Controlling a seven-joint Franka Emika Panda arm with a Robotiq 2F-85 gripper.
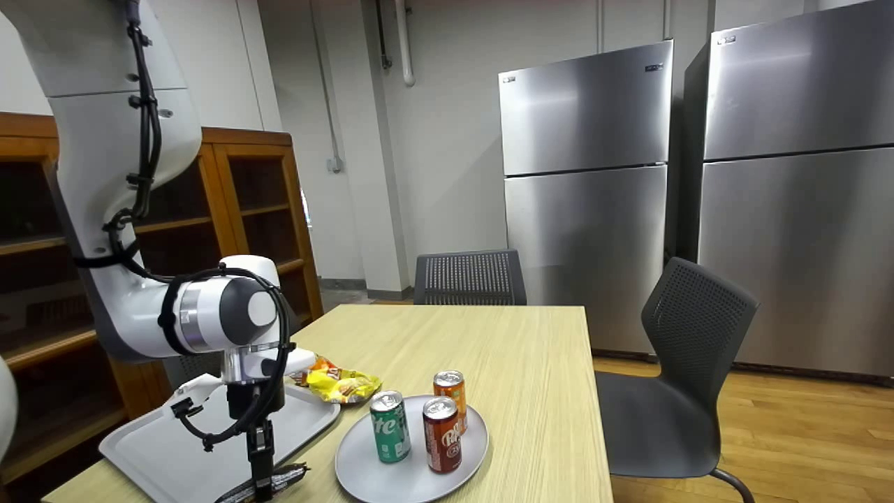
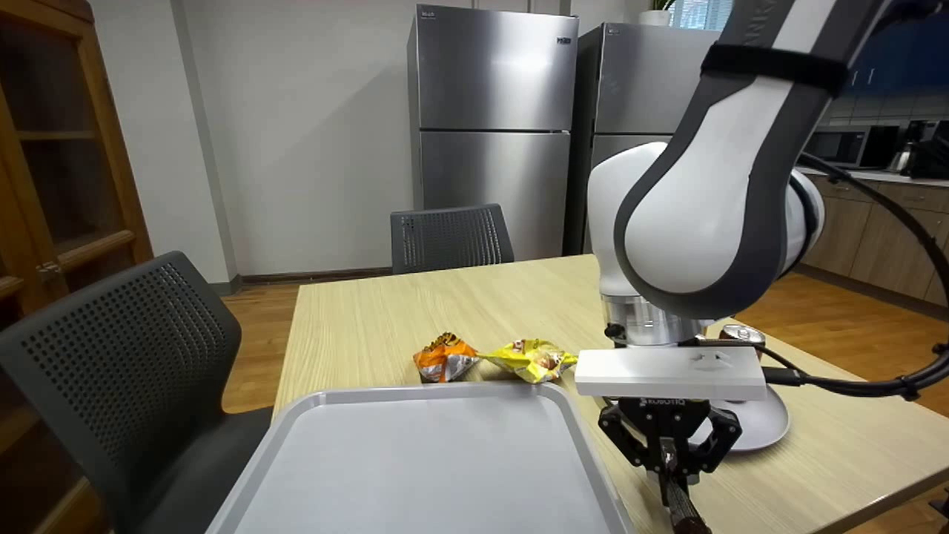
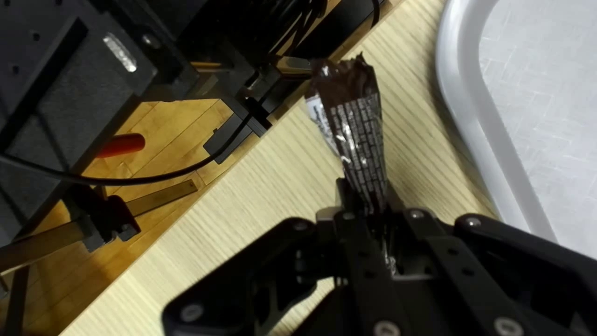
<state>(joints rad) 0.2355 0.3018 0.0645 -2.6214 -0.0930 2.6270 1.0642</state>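
Wrapper [image 3: 357, 126], dark brown with pale print, sits pinched in the end effector [image 3: 371, 200], jaws nearly together around it, just beside the gray tray [image 2: 437, 460]! Whether it touches the surface [image 1: 517, 349] below is hard to say from these angles. Over on the round gray plate [image 1: 419, 487] stand a green Sprite can [image 1: 390, 426], a Dr Pepper can [image 1: 442, 434] and an orange can [image 1: 451, 385], all three upright. Past the tray's far rim in an exterior view, a yellow packet [image 2: 532, 360] lies beside an orange packet [image 2: 447, 357], both crinkled.
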